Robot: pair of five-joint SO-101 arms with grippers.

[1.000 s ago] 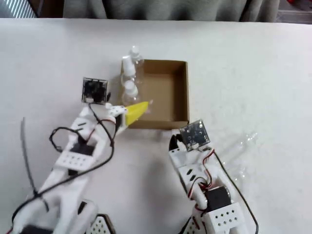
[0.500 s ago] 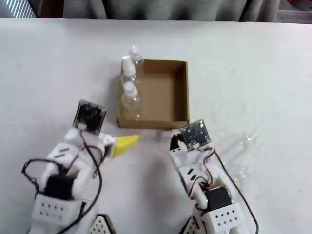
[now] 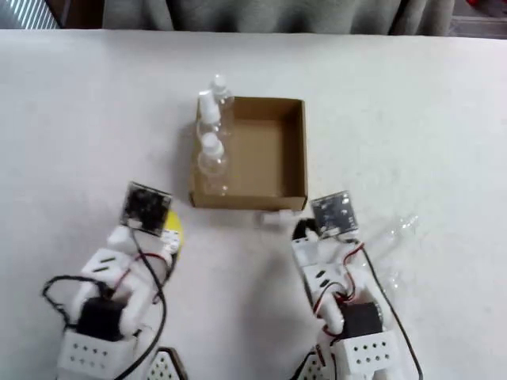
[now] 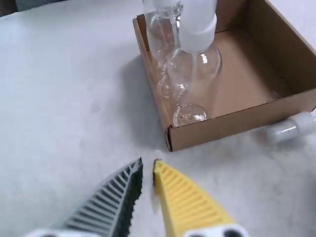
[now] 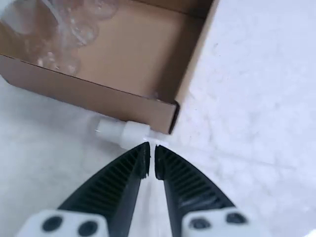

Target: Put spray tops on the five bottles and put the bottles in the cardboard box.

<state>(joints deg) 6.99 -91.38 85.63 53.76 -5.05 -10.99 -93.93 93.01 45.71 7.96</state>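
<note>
The cardboard box [image 3: 247, 201] sits mid-table with up to three clear bottles [image 3: 211, 152] wearing white spray tops along its left side. Seen from the left wrist, those bottles [image 4: 193, 66] stand inside the box [image 4: 237, 123]. My left gripper [image 4: 147, 172] is shut and empty, on the table short of the box's near-left corner; its yellow finger [image 3: 172, 229] shows from above. A loose white spray top [image 3: 276, 215] lies on the table against the box's front wall. My right gripper [image 5: 151, 154] is shut, tips just short of that spray top [image 5: 123, 133].
Clear uncapped bottles [image 3: 394, 232] lie on the table to the right of the right arm, partly behind its cables. The box's right half [image 5: 143, 54] holds nothing. Open table spreads left of and beyond the box.
My left gripper has drawn back from the box's front-left corner toward the near edge of the table. The right arm has shifted slightly right.
</note>
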